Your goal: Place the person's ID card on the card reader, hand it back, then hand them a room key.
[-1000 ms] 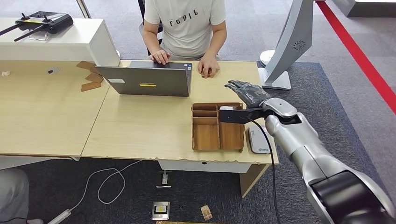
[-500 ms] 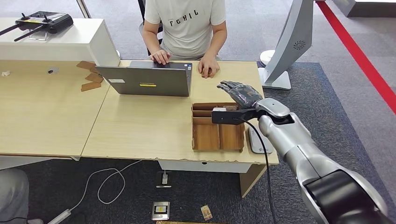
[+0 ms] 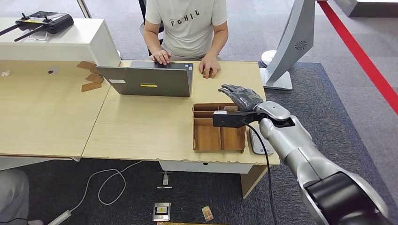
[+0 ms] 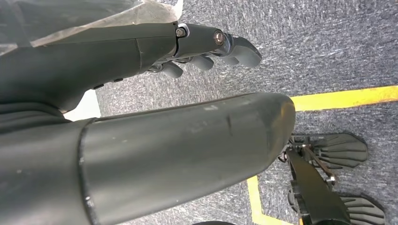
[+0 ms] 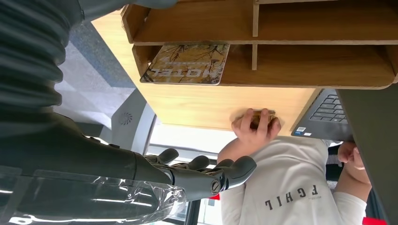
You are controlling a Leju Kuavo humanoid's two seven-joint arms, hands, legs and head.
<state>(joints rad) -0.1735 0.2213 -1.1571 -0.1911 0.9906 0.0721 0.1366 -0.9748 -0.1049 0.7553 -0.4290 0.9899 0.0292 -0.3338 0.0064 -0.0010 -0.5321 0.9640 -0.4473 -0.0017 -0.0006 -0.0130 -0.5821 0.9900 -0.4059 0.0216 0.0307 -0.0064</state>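
Your right hand (image 3: 240,96) hovers over the far right corner of the wooden tray (image 3: 206,136), fingers apart and holding nothing. In the right wrist view a card printed HOTEL (image 5: 187,63) stands in a tray compartment nearest the person. The person's hand (image 5: 255,125) rests on the desk (image 3: 141,126) over a small card, beside the laptop (image 3: 148,80). Your left hand (image 4: 206,44) hangs over the carpet, fingers loosely curled, holding nothing. The reader (image 3: 257,143) sits just right of the tray
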